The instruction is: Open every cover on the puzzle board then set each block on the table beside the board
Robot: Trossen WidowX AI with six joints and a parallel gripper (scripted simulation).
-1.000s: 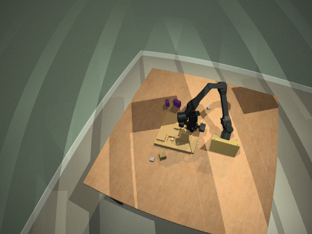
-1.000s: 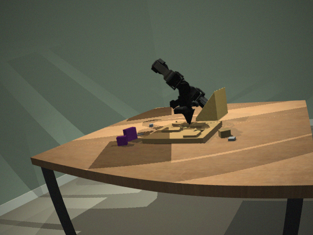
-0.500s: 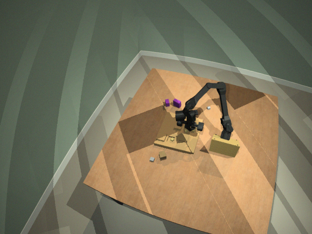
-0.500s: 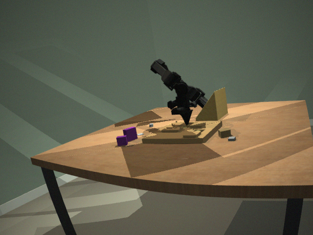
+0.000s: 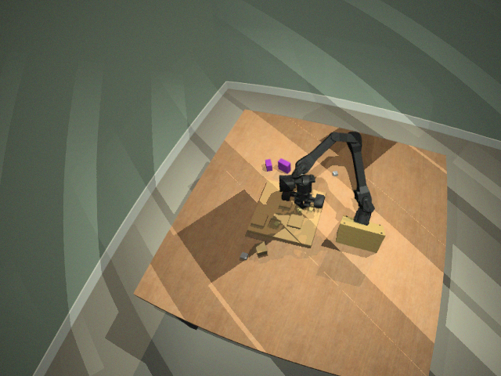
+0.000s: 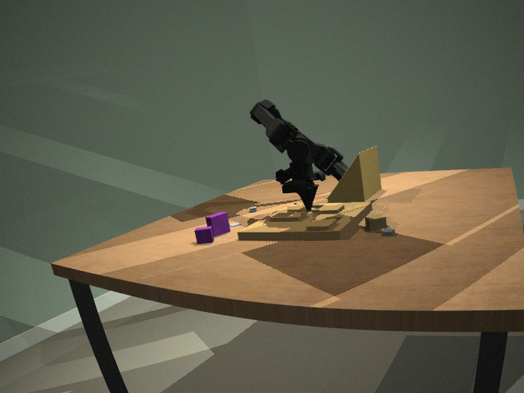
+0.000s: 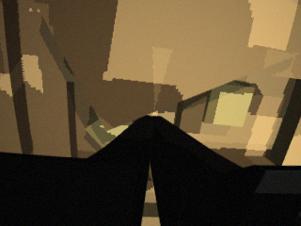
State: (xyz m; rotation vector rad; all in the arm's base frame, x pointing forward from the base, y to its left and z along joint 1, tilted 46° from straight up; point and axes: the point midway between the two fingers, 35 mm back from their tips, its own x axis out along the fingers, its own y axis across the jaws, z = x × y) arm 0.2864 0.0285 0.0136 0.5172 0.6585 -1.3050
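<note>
The tan puzzle board (image 5: 268, 190) (image 6: 262, 231) lies flat on the table. Raised flat covers show on it: one at its left part (image 5: 259, 219) (image 6: 320, 225), one near its middle (image 5: 294, 221) (image 6: 331, 208), another close to the hand (image 5: 285, 205). My gripper (image 5: 301, 207) (image 6: 309, 209) (image 7: 150, 125) is shut and empty, pointing down with its tips low at the board. In the wrist view, a yellow-green patch (image 7: 232, 108) shows right of the tips; block or well floor, I cannot tell. The arm and shadows hide part of the board.
Two purple blocks (image 5: 268, 164) (image 5: 284, 165) (image 6: 204, 235) (image 6: 218, 223) stand off the board. A tan block (image 5: 261, 249) (image 6: 376, 223) and a small grey piece (image 5: 243, 256) (image 6: 388, 232) lie off its opposite side. Another small grey piece (image 5: 335, 173) (image 6: 253, 209) lies apart. A tan wedge (image 5: 360, 236) (image 6: 370, 178) stands near the arm base.
</note>
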